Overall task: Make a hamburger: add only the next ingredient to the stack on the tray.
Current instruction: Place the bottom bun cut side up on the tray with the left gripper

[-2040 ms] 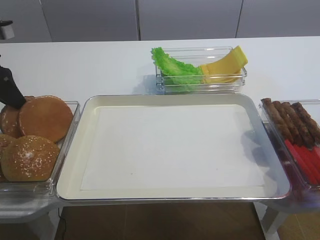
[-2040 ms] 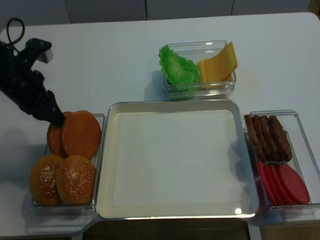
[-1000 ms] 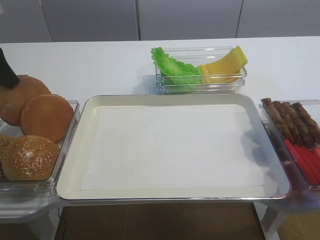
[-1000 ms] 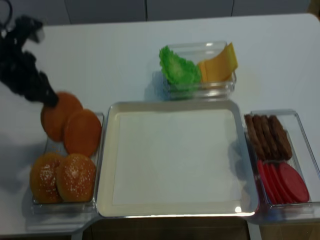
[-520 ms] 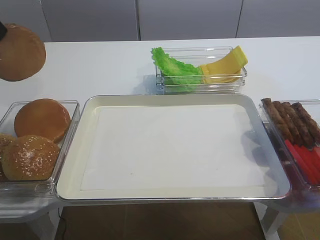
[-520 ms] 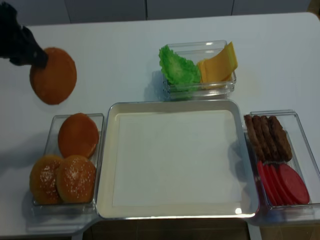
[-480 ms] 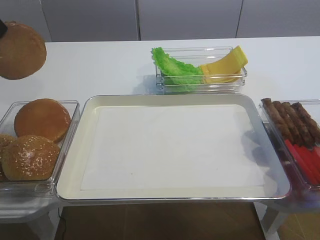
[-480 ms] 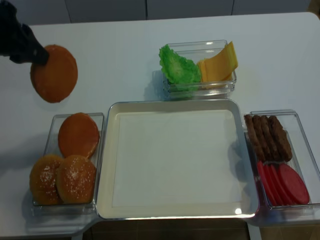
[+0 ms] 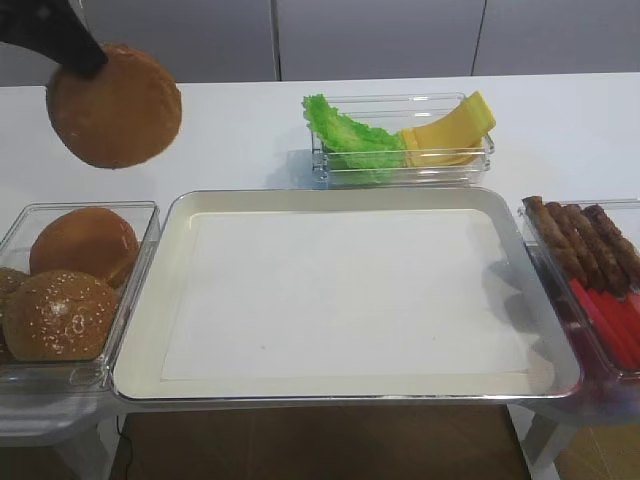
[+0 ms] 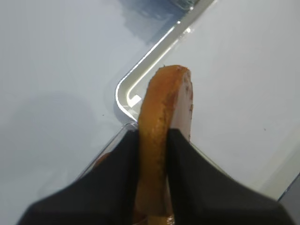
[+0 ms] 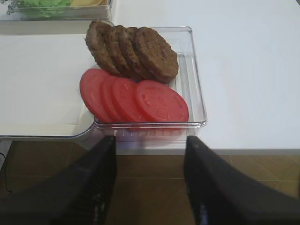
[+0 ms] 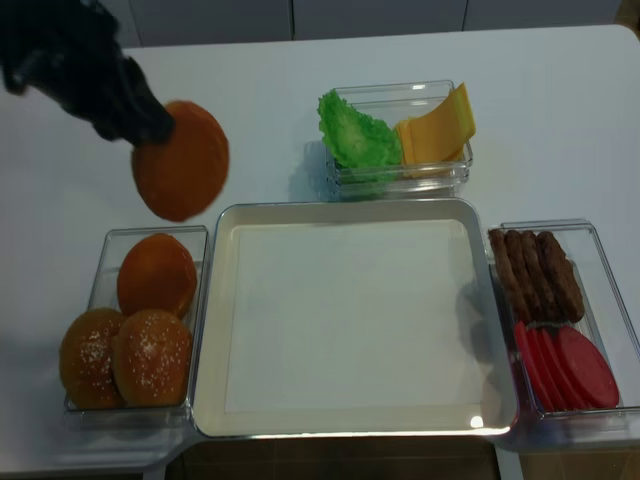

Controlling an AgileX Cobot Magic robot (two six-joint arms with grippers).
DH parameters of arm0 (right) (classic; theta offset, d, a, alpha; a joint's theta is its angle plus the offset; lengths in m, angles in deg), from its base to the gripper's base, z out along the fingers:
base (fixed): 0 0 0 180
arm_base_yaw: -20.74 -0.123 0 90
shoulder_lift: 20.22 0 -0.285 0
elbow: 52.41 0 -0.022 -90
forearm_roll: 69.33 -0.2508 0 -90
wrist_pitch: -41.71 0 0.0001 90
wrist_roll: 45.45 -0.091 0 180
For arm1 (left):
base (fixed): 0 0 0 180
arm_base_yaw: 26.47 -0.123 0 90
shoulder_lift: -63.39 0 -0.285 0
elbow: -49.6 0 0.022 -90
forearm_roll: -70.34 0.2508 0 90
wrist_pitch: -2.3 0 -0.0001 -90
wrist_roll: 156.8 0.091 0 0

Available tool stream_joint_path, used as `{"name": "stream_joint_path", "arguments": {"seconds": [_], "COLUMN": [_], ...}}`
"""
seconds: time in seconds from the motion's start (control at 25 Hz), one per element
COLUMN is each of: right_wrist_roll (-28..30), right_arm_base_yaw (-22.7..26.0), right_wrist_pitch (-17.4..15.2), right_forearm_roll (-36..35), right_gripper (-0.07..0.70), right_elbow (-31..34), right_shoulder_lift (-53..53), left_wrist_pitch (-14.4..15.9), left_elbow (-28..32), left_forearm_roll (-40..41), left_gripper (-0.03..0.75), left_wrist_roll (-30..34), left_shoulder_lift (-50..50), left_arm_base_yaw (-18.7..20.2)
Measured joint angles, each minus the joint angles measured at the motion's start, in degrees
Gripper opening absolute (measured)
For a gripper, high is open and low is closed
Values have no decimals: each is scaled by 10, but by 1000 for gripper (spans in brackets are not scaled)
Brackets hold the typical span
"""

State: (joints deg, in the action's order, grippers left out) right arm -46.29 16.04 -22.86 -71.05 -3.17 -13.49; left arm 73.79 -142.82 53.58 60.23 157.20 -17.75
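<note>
Edgewise, the smooth golden-brown bun half (image 10: pixel 157 140) sits pinched between the left jaws; right jaws wide.

Matte black arms, flat tapering black jaws

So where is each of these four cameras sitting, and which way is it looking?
Exterior high: in front, raised, facing the tray; left gripper holding a bun half.
Realsense: steeper, almost overhead, same table; left arm at top left.
Right wrist: low off the table's edge, facing patties and tomato slices; open right gripper.
Left wrist: looking down past the gripped bun edge.
Both exterior views share the tray and bun.
</note>
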Motion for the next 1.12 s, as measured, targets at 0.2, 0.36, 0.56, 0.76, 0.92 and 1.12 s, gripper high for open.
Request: {"name": "stream_joint_path", "arguments": {"seconds": [0.2,0.36,0.56,0.76,0.92,1.12], "right_wrist_roll": [0,0,0,0,0,0], "right_arm_base_yaw": [0,0,0,0,0,0], "right_wrist_pitch": [0,0,0,0,0,0], "right_forearm_roll": [0,0,0,0,0,0], "right_gripper": [372,372,373,372,372,373], "right_elbow": [0,0,0,0,0,0], "right_shoulder_lift": [0,0,0,0,0,0], "left_wrist_pitch": [1,-11,-49,-81,-89,-94], "left_elbow": [0,0,0,0,0,0], "left_forearm_roll": [77,139,228,336,433,539], "left_gripper": [132,132,132,132,132,132], "left_wrist_roll": [-65,-123,-220,-321,-419,-506], "left_shoulder_lift": [2,32,77,110,135,165], "left_arm_base_yaw": [114,195,279,350,404,462]}}
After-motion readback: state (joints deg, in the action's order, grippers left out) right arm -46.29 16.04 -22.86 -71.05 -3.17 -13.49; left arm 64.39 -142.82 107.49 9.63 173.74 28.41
